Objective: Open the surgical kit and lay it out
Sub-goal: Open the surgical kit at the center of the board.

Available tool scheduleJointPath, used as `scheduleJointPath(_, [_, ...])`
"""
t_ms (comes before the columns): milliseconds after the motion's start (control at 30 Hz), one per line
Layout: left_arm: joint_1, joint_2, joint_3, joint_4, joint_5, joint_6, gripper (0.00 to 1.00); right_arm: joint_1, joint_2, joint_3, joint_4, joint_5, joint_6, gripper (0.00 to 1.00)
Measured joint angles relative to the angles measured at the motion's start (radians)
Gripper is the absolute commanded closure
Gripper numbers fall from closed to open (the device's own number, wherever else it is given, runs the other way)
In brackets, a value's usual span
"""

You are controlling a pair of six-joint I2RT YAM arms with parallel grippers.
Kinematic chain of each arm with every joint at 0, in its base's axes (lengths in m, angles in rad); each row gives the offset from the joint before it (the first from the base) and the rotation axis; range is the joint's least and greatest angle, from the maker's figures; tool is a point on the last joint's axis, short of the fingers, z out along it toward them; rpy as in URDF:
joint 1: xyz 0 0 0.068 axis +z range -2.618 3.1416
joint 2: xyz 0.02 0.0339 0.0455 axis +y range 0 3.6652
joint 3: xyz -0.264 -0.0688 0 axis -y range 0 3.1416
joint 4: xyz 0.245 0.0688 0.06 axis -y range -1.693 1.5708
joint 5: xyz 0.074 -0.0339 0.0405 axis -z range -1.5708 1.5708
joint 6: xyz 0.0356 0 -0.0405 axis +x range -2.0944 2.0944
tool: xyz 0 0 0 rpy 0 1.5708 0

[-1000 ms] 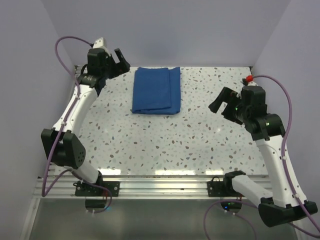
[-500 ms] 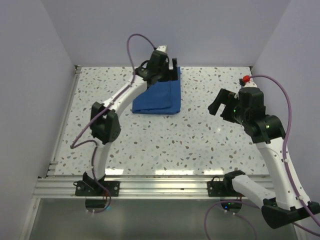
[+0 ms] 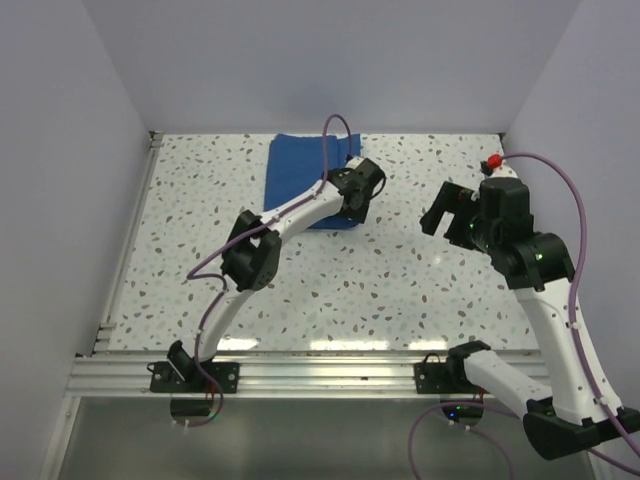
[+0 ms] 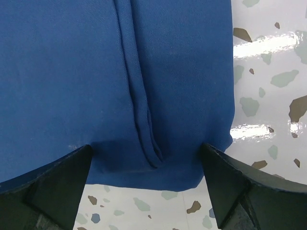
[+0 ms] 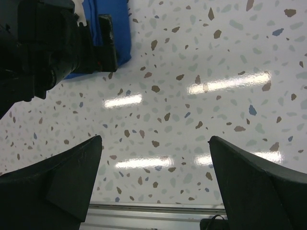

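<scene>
Reaching for the folded kit: unwrapping not yet begun.

Nearest, at centre right of the top view, the right gripper (image 3: 446, 208) hangs above the bare speckled surface (image 3: 330, 290), jaws spread wide, holding nothing, well apart from the cloth. Farther in, the left gripper (image 4: 146, 158) hovers over the near right corner of the surgical kit wrap (image 3: 293, 168), jaws wide open either side of its fold seam, nothing gripped. The wrap lies as a closed royal-blue bundle at upper centre of the frame, flat on the surface. Its long axis seems to run near to far, and a fold seam (image 4: 140, 110) follows that line. No tray or instruments show. The next move likely calls for lowering and pinching only the top layer near that seam, then drawing it outward.
</scene>
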Motion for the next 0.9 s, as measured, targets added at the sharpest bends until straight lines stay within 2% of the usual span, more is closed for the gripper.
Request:
scheduleJointPath(167, [0.0, 0.0, 0.0, 0.002, -0.015, 0.0, 0.03, 0.0, 0.001, 0.009, -0.004, 0.0, 0.0, 0.02])
scheduleJointPath(400, [0.0, -0.001, 0.0, 0.011, -0.015, -0.001, 0.14, 0.0, 0.013, 0.025, -0.01, -0.001, 0.001, 0.02])
scheduleJointPath(900, [0.039, -0.092, -0.077, 0.052, -0.085, -0.004, 0.19, 0.0, 0.032, 0.025, -0.027, -0.001, 0.016, 0.02])
